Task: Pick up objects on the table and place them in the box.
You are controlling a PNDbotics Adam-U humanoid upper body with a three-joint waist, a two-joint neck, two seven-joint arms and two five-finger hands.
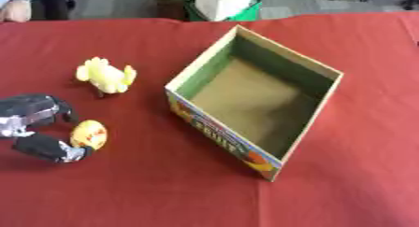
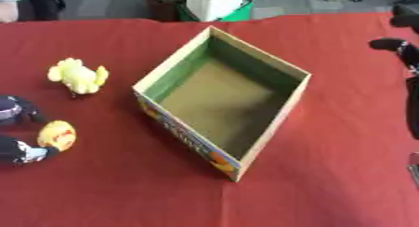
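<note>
Near the table's left edge, my left hand [image 1: 37, 128] is open near a small yellow-orange oval object [image 1: 88, 133]; the open cardboard box [image 1: 313, 65] sits empty, a yellow plush toy [image 1: 105, 75] waiting.

Open box [image 1: 314, 65], empty, centre; yellow plush [image 1: 105, 75] left; yellow-orange obj [image 1: 88, 133], maybe ball, front-left.

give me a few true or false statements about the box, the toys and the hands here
1. The box is empty. True.
2. The left hand has its fingers open near a yellow-orange ball. True.
3. The yellow plush toy lies inside the box. False: it lies on the red tablecloth, left of the box.
4. The right hand is holding the plush toy. False: it shows at the right edge of the right eye view, far from the toy.
5. The box lies tipped on its side. False: it stands with its opening upward.
</note>
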